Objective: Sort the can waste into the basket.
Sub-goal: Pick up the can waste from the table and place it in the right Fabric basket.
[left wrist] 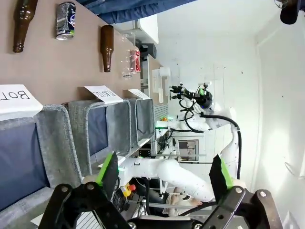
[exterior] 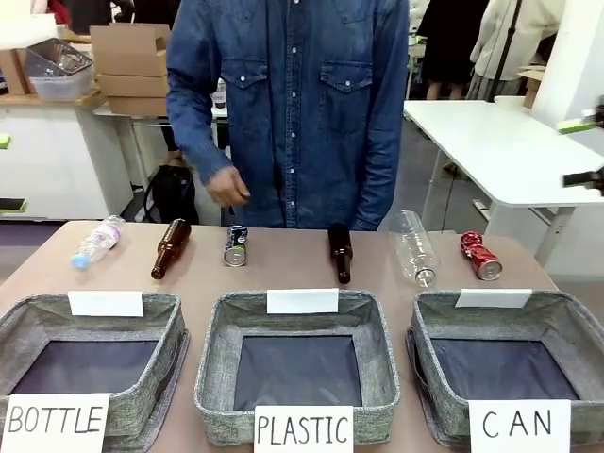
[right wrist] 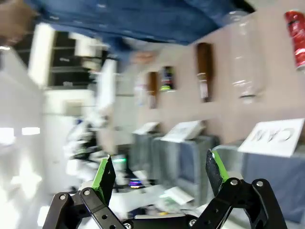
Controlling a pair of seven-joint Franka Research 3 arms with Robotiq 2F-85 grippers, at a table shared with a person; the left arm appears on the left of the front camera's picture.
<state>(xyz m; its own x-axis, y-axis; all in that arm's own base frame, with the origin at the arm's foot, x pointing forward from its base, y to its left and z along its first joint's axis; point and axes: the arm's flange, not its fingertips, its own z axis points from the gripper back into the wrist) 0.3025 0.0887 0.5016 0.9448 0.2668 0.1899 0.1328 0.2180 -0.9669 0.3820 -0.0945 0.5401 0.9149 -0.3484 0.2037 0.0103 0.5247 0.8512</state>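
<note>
Left hand (left wrist: 164,167) wide open, holding nothing. Right hand (right wrist: 159,164) wide open, holding nothing; red can (right wrist: 296,31) well apart.

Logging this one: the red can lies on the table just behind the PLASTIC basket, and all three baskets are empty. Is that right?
Not quite. The front view shows the red can lying behind the CAN basket, not behind the PLASTIC basket. The rest holds: it is on the table, and all three baskets are empty.
</note>
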